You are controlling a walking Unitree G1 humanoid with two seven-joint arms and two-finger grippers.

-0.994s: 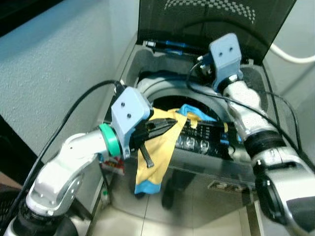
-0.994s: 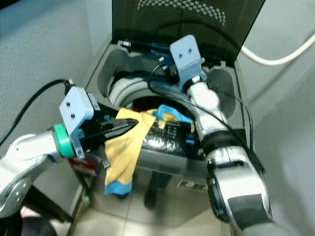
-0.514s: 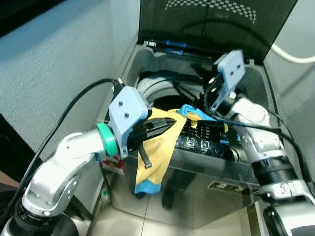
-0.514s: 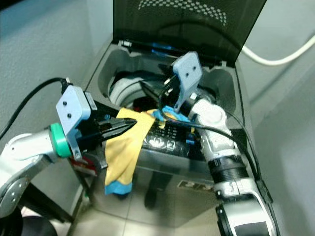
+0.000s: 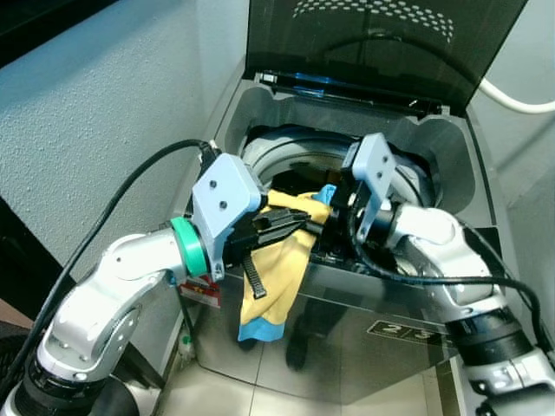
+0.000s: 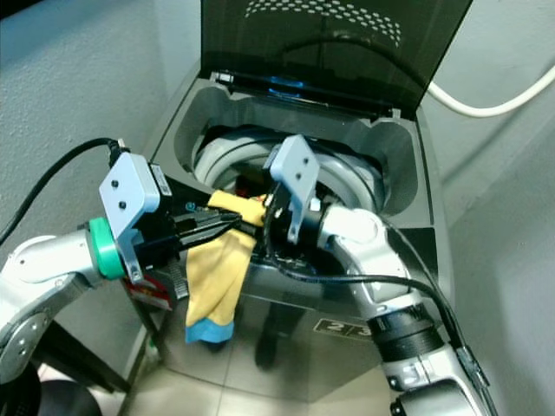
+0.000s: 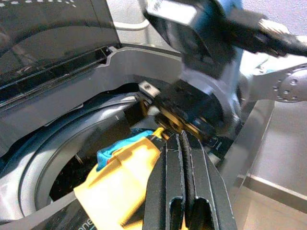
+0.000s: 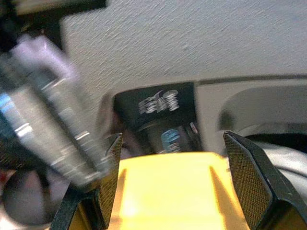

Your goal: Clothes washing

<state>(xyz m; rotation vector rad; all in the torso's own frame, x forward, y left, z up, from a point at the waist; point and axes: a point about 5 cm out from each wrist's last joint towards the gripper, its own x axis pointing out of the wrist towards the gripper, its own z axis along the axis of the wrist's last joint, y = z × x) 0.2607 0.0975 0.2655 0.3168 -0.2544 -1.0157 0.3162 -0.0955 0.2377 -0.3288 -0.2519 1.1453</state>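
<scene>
A yellow garment point(image 5: 276, 276) with blue trim hangs over the front edge of the open top-loading washing machine point(image 5: 451, 147), its top end lying at the drum point(image 5: 286, 160) opening. My left gripper point(image 5: 303, 224) is shut, empty, just in front of the garment's upper fold, also seen in the left wrist view as the left gripper point(image 7: 175, 140) beside the yellow cloth point(image 7: 120, 189). My right gripper point(image 8: 172, 184) is open, close beyond the left one toward the drum opening, with the yellow cloth point(image 8: 168, 191) between its two wide-apart fingers point(image 8: 249, 172).
The dark lid point(image 5: 381, 43) stands upright at the back. A textured wall point(image 5: 95, 113) runs along the machine's left side. A white hose point(image 5: 520, 100) crosses behind on the right. Tiled floor point(image 5: 243, 381) lies below the machine's front panel.
My right arm has swung from the back of the washer forward and left, bringing its gripper up to the cloth by the left gripper. The left gripper has hardly moved.
</scene>
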